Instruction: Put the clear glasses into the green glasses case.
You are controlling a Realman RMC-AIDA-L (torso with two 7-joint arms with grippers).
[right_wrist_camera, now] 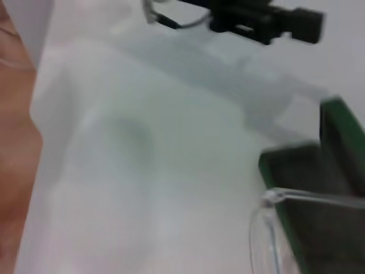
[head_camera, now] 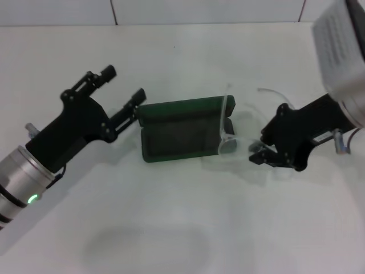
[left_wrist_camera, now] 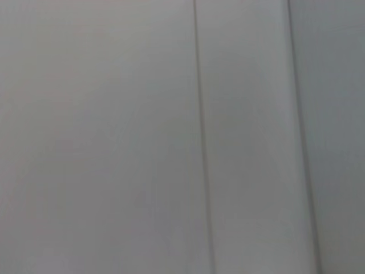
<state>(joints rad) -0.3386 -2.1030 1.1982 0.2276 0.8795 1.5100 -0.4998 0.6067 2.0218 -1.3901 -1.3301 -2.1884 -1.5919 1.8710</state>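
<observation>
Clear glasses (head_camera: 227, 127) held by right gripper at green glasses case's right end; need lowering inside. Left gripper (head_camera: 122, 90) fingers spread; right gripper (head_camera: 260, 155) fingers: closed.

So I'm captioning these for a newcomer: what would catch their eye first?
The open green glasses case at the table's centre, its dark inside showing. The clear glasses are held over its right end by the right gripper. The black left gripper, open, sits at the case's left end, and the right gripper is just right of the glasses.
</observation>
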